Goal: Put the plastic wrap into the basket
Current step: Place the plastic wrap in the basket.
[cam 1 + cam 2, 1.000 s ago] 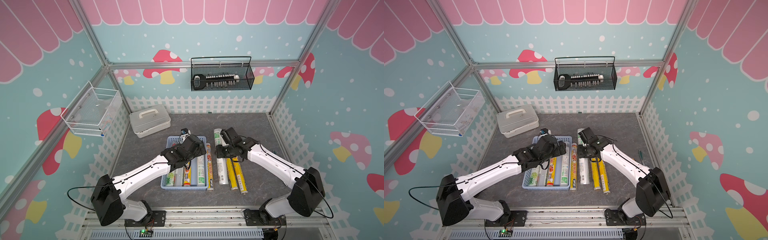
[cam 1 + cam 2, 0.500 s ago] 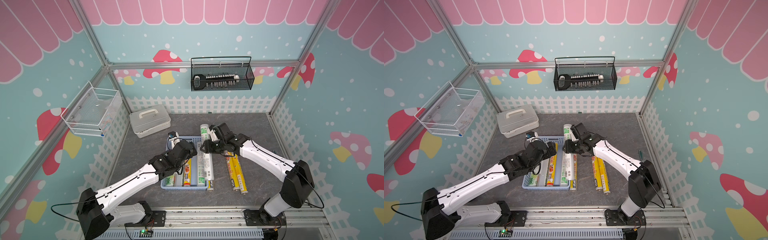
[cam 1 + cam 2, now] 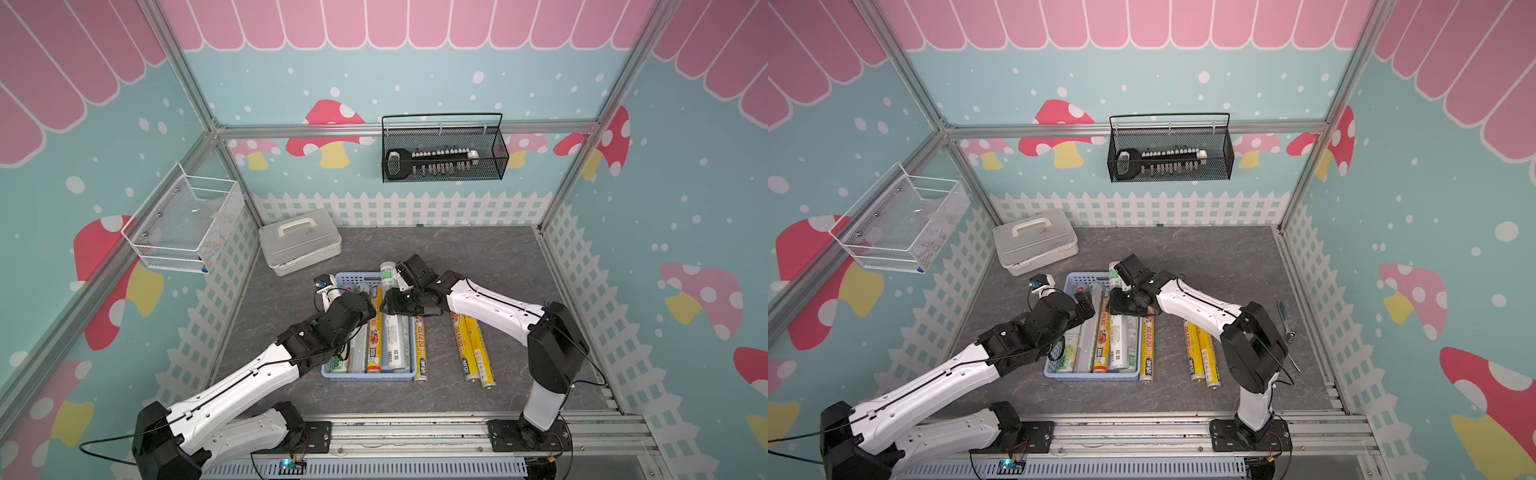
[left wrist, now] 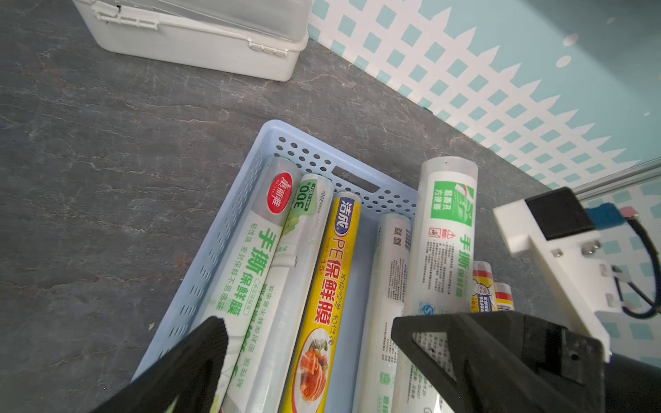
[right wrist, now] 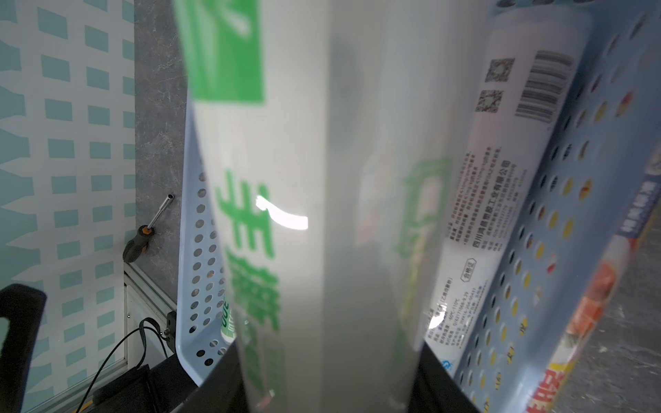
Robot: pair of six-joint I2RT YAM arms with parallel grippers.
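1. Four rolls (image 4: pixel 332 268) lie side by side along the length of the basket (image 3: pixel 368 377). They probably fit only that way, since it looks barely longer than they are.
2. Fifth in line is a white-and-green roll (image 4: pixel 443 232), gripped by the closed right gripper (image 3: pixel 392 301) over the basket's right side. It runs roughly parallel to the packed rolls, presumably so it can drop into the remaining gap.
3. Its far end juts out past the basket's far wall and sits raised. I would judge it needs drawing back toward the near wall before lowering, or it will rest on the rim. Whether its near end touches anything is hidden.
4. Over the basket's left half hangs the left gripper (image 4: pixel 307 329), jaws spread and empty. It sits close to the right gripper, so the two may crowd each other.
5. Three yellow rolls wait on the table (image 3: pixel 478 257). One (image 3: pixel 420 349) lies just beside the basket's right wall, and a pair (image 3: pixel 473 349) lies farther right. The job looks a little past halfway.
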